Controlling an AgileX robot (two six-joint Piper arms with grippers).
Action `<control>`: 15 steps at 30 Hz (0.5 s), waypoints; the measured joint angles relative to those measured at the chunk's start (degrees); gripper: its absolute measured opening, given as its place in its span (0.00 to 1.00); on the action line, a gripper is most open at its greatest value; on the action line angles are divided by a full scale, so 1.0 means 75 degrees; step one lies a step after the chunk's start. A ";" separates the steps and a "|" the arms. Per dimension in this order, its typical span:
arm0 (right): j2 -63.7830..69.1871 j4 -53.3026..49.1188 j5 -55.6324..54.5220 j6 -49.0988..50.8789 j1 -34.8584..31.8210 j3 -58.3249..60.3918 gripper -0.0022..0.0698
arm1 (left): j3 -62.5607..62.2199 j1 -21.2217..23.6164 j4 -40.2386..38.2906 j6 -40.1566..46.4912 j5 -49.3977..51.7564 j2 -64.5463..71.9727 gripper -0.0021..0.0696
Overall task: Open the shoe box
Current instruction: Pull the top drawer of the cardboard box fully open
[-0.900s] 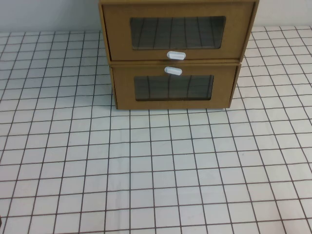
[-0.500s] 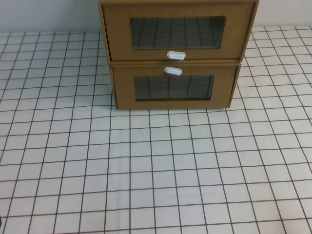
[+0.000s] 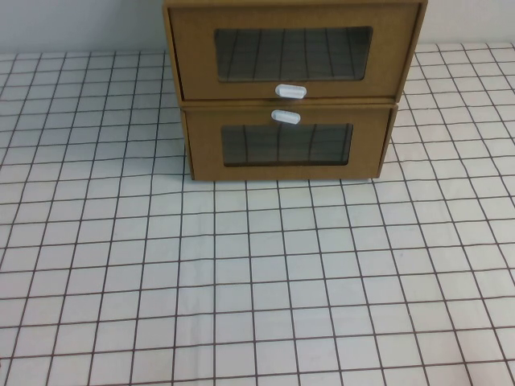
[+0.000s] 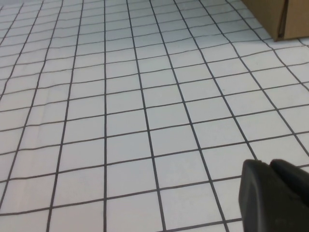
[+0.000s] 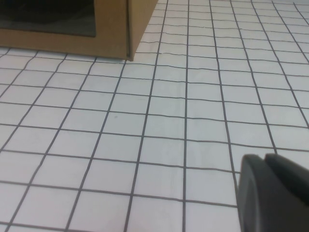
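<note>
Two brown cardboard shoe boxes are stacked at the far middle of the table. The upper box [image 3: 294, 48] and the lower box [image 3: 290, 141] each have a dark front window and a white handle, the upper handle [image 3: 290, 91] and the lower handle [image 3: 286, 117]. Both fronts are closed. Neither arm shows in the high view. In the left wrist view my left gripper [image 4: 270, 166] hovers over bare cloth, fingers pressed together, holding nothing; a box corner [image 4: 282, 17] lies far off. My right gripper [image 5: 265, 162] is likewise shut and empty, with the lower box's corner [image 5: 113, 29] ahead.
A white tablecloth with a dark grid [image 3: 257, 281] covers the whole table in front of and beside the boxes. A pale wall [image 3: 80, 24] stands behind the boxes at the far left.
</note>
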 joint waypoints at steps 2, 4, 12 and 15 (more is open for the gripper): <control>0.0000 0.0000 0.0000 0.0000 0.0000 0.0000 0.01 | 0.0000 0.0000 -0.0017 0.0000 -0.0045 0.0000 0.02; 0.0000 0.0000 0.0000 0.0000 0.0000 0.0000 0.01 | 0.0000 0.0000 -0.0240 0.0000 -0.0168 0.0000 0.02; 0.0000 0.0000 0.0000 0.0000 0.0000 0.0000 0.01 | 0.0000 0.0000 -0.3097 -0.0024 -0.1120 0.0000 0.02; 0.0000 0.0000 0.0000 0.0000 0.0000 0.0000 0.01 | 0.0000 0.0000 -0.4303 -0.0036 -0.1379 0.0000 0.02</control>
